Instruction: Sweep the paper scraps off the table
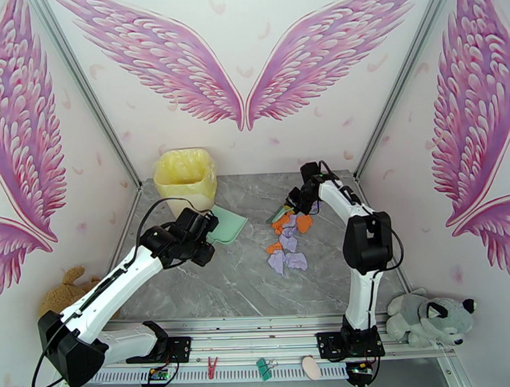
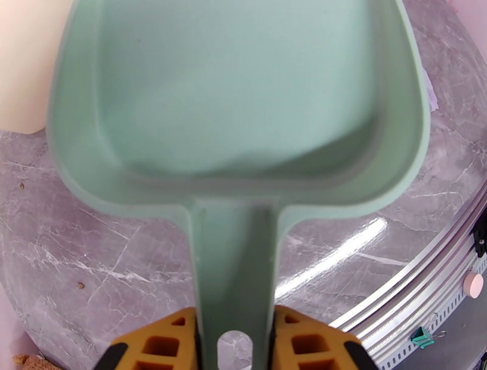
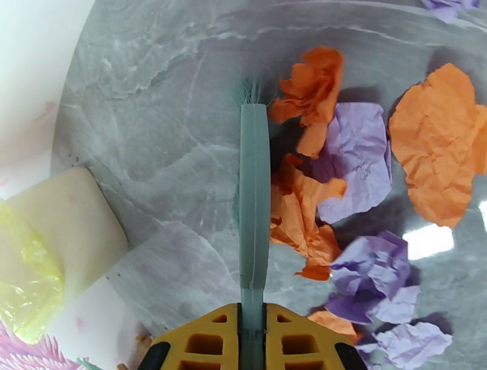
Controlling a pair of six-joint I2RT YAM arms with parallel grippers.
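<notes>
Mint-green dustpan (image 2: 237, 91): its handle is clamped in the left gripper (image 2: 234, 341), and the pan sits just beside the cream bin (image 1: 184, 176) at the far left of the table (image 1: 231, 285). The right gripper (image 3: 252, 338) is closed on the handle of a green brush (image 3: 254, 201), whose bristles are next to an orange scrap. The paper scraps (image 1: 288, 242), orange and lavender, lie bunched on the table right of centre, apart from the dustpan.

Ahead of me the near table (image 1: 225, 292) lies bare, passable. Centre-right, paper scraps (image 1: 288, 244) clutter it. A lined bin (image 1: 185, 173) blocks the back-left corner, dustpan (image 1: 227, 225) just beside it.
</notes>
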